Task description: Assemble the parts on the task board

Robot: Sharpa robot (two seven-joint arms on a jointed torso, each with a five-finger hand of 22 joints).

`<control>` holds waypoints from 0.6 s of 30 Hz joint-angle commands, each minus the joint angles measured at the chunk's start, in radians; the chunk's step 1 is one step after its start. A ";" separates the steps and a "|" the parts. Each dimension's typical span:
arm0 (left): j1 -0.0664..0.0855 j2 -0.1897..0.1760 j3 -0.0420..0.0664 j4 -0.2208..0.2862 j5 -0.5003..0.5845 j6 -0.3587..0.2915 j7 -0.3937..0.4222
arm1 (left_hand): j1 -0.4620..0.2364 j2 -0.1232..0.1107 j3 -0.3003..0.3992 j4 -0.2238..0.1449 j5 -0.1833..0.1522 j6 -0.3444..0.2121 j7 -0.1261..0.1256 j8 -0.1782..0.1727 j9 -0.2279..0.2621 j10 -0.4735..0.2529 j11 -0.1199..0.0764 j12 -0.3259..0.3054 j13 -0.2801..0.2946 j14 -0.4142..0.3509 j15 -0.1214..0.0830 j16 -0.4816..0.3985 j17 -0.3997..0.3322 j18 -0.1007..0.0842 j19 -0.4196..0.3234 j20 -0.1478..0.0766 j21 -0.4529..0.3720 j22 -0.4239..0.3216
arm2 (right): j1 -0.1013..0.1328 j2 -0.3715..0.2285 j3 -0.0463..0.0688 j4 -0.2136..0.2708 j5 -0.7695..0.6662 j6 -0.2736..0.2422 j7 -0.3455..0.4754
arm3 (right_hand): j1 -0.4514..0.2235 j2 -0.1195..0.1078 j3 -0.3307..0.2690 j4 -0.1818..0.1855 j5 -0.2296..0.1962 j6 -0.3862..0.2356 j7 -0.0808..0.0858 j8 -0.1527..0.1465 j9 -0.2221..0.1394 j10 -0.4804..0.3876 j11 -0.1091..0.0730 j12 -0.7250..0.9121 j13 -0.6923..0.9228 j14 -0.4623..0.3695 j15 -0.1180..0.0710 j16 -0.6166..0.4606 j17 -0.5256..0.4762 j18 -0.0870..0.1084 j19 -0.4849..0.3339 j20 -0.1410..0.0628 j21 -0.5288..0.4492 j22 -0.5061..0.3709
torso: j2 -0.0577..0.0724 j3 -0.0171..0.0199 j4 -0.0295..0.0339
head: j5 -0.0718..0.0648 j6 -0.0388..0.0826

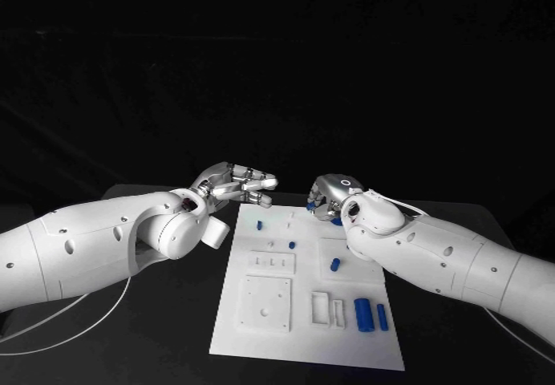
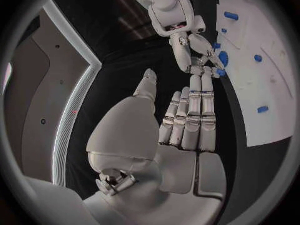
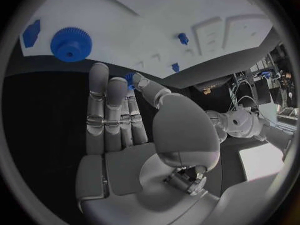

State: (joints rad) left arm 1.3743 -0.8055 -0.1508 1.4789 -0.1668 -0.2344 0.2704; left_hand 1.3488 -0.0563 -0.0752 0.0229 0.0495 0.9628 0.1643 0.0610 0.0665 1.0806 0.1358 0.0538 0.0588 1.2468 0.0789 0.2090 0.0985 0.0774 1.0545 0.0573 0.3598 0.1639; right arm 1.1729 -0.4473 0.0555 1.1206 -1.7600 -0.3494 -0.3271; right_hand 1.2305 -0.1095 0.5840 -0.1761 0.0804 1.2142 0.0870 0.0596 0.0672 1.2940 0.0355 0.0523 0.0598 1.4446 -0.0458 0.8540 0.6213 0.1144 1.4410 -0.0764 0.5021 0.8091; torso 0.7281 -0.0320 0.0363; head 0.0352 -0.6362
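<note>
While both hands hover at the far end of the white rectangular task board [image 1: 303, 305], upper centre of the head frame, the right hand [image 1: 332, 195] is the one on a part. In the right wrist view a small blue plastic piece [image 3: 129, 78] sits at the tips of its fingers [image 3: 107, 105] and thumb; I read it as a pinch, though most of the piece is hidden. In the left wrist view the same piece [image 2: 220, 72] shows at those fingertips, right by the board's edge.

Left hand [image 1: 237, 186] holds nothing: fingers straight and side by side, thumb apart, just off the board's upper-left corner.

Key relation: the blue toothed gear wheel [image 3: 70, 43] lies flat on the board just beyond the right hand's fingertips, upper left of the right wrist frame, with a blue block [image 3: 31, 32] beside it. Right hand is clearly nearer than the left.

Two blue cylinders [image 1: 370, 314] lie lower right of the board in the head frame, long axes running along the board's length, well apart from both hands. Loose small blue pegs [image 1: 334, 263] sit mid-board.

Likely next: seat the pinched piece near the gear.
</note>
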 commanded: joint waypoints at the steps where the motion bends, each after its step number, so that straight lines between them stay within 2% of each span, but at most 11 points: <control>1: 0.002 0.005 0.001 0.001 -0.002 0.014 0.007 | 0.000 0.007 -0.001 -0.009 -0.002 -0.007 -0.002 0.002 0.000 -0.005 -0.002 0.005 0.001 0.004 0.000 0.003 0.003 -0.009 0.004 0.001 0.002 -0.001 | 0.001 0.018 0.000 -0.018 -0.018 -0.022 -0.019 | 0.002 -0.006 -0.001 0.007 -0.002 0.005 -0.001 0.004 0.001 0.005 0.001 0.006 0.001 -0.001 -0.008 0.003 -0.002 0.004 0.009 0.001 -0.007 0.004 | 0.006 -0.0034 0.0108 | -0.004 0.001; 6: 0.002 0.007 0.001 0.001 -0.003 0.015 0.006 | 0.000 0.007 -0.001 -0.009 -0.002 -0.007 -0.002 0.002 0.000 -0.005 -0.002 0.005 0.001 0.004 0.000 0.003 0.003 -0.009 0.004 0.001 0.002 -0.001 | 0.001 0.042 0.000 -0.038 -0.017 -0.014 -0.018 | 0.000 -0.006 -0.003 0.010 -0.005 0.005 -0.001 0.004 0.001 0.003 0.002 0.006 0.001 0.000 -0.007 0.003 -0.003 0.004 0.010 0.001 -0.011 0.007 | 0.010 -0.0055 0.0193 | -0.007 0.000; 12: 0.009 0.008 0.001 0.004 -0.004 0.014 0.004 | -0.001 0.007 -0.001 -0.010 -0.001 -0.008 -0.002 0.002 0.000 -0.006 -0.001 0.005 0.001 0.004 0.001 0.004 0.003 -0.009 0.003 0.001 0.003 -0.001 | 0.000 0.054 0.000 -0.047 -0.011 -0.007 -0.016 | 0.000 -0.006 -0.005 0.011 -0.005 0.003 -0.001 0.004 0.001 0.003 0.002 0.006 0.001 0.000 -0.007 0.002 -0.004 0.004 0.011 0.001 -0.014 0.008 | 0.017 -0.0083 0.0235 | -0.006 0.003; 18: 0.013 0.010 0.001 0.007 -0.005 0.015 0.003 | -0.002 0.006 -0.001 -0.010 -0.001 -0.010 -0.001 0.002 0.000 -0.009 -0.001 0.005 0.001 0.003 0.001 0.004 0.003 -0.009 0.003 0.001 0.003 -0.001 | 0.000 0.063 0.000 -0.058 -0.007 -0.005 -0.018 | 0.000 -0.006 -0.007 0.010 0.000 0.003 -0.001 0.004 0.001 0.002 0.002 0.006 0.001 0.000 -0.008 0.001 -0.006 0.004 0.013 0.000 -0.019 0.012 | 0.023 -0.0081 0.0303 | -0.006 0.004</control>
State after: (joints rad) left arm 1.3844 -0.7984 -0.1507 1.4825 -0.1678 -0.2337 0.2698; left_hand 1.3488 -0.0563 -0.0750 0.0174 0.0495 0.9591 0.1606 0.0610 0.0665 1.0807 0.1358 0.0538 0.0587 1.2468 0.0789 0.2090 0.1003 0.0775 1.0545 0.0573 0.3598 0.1640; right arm 1.1729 -0.3861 0.0553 1.0644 -1.7605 -0.3585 -0.3400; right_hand 1.2305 -0.1095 0.5785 -0.1707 0.0804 1.2127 0.0876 0.0584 0.0663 1.2939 0.0356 0.0523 0.0598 1.4454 -0.0467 0.8539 0.6155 0.1140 1.4456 -0.0751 0.4877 0.8213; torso 0.7470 -0.0395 0.0620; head 0.0286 -0.6320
